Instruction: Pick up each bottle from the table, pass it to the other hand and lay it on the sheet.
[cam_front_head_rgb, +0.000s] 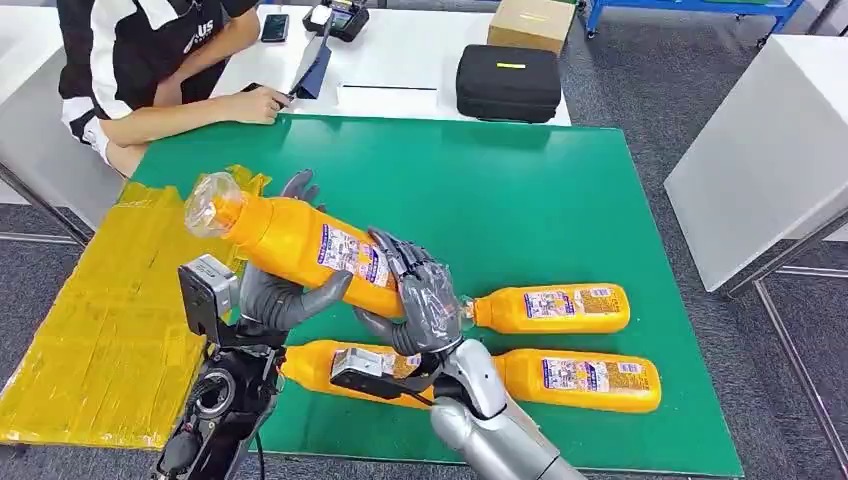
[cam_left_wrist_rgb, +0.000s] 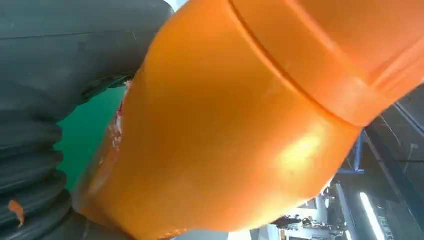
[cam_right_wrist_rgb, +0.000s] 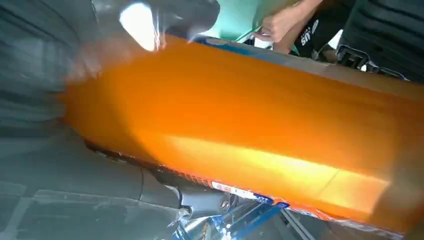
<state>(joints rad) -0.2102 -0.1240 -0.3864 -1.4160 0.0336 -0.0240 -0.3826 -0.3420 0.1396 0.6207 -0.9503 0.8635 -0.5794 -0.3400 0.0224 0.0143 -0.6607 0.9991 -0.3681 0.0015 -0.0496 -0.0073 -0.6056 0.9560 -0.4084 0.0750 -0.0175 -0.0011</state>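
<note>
**Orange bottle held in both hands above the table**

Held bottle (cam_front_head_rgb: 300, 245) is up off the green table (cam_front_head_rgb: 560, 200), over its left part, near the yellow sheet (cam_front_head_rgb: 110, 310). Long axis runs diagonal: clear cap end points up and to the robot's left, toward the sheet; base end points down-right, toward the table's middle. Label faces the head cam.

L hand (cam_front_head_rgb: 285, 290) grasps it from below, thick thumb wrapped under the body, other fingers (cam_front_head_rgb: 300, 185) showing behind the bottle's upper side. R hand (cam_front_head_rgb: 420, 300) grips the base end, dark fingers curled over the top of the label area. Both hands touch the bottle at once. Left wrist view: orange body (cam_left_wrist_rgb: 225, 130) close up against the hand's ribbed cover. Right wrist view: bottle (cam_right_wrist_rgb: 240, 145) lies across the frame, blurred, label edge just visible.

3 more orange bottles lie flat on the table, long axes approx. left-right, caps toward the robot's left: one (cam_front_head_rgb: 550, 308) just right of the R hand, one (cam_front_head_rgb: 585, 380) nearer the front edge, one (cam_front_head_rgb: 345, 368) partly hidden under the R wrist.

The sheet lies flat along the table's left edge. A seated person (cam_front_head_rgb: 150, 60) at the white table (cam_front_head_rgb: 420, 60) beyond, forearm resting at the green table's far-left corner. Black case (cam_front_head_rgb: 508, 82) and cardboard box (cam_front_head_rgb: 532, 22) on that white table.
</note>
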